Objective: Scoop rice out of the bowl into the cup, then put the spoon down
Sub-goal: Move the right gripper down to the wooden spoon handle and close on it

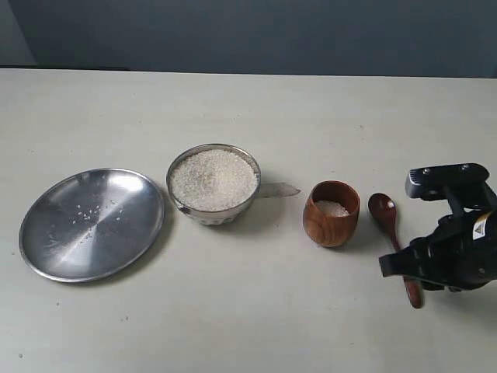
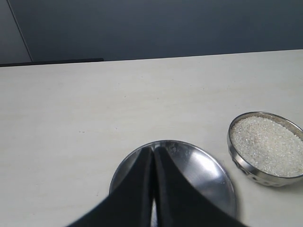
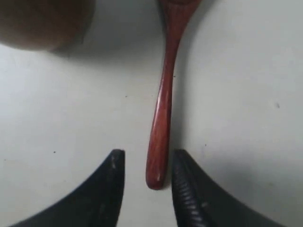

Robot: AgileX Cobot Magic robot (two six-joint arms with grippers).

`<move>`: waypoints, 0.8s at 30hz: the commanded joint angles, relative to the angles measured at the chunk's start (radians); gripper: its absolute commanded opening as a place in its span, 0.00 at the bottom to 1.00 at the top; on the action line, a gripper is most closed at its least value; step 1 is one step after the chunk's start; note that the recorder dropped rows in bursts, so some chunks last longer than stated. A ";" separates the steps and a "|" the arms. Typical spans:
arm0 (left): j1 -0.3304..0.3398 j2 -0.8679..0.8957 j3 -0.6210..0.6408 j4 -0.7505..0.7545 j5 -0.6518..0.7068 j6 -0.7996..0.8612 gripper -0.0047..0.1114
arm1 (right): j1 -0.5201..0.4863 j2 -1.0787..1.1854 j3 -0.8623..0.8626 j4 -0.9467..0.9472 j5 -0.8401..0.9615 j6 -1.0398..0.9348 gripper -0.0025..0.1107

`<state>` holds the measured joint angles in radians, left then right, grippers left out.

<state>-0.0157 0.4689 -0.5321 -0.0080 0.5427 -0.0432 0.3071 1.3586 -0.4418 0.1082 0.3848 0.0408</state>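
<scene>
Looked about ready to grip the spoon to me: the cup (image 1: 331, 217) already had some rice (image 1: 332, 208) in it and the spoon (image 1: 388, 225) lay flat on the worktop (image 1: 272, 311) at the cup's 3 o'clock, right claw (image 3: 147, 158) parted around the handle tip gripping nothing, left claw (image 2: 154, 158) pinched shut, empty.

A wide, shallow steel plate (image 1: 58, 233) lay flat on the left of the pale table (image 1: 233, 326). A dark wall (image 1: 248, 31) stood behind.
</scene>
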 commanded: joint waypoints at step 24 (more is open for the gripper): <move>-0.007 0.003 -0.005 0.001 -0.005 0.000 0.04 | 0.003 0.067 0.075 0.010 -0.145 0.004 0.30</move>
<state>-0.0157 0.4689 -0.5321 -0.0080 0.5427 -0.0432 0.3071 1.4089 -0.3730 0.1148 0.2610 0.0435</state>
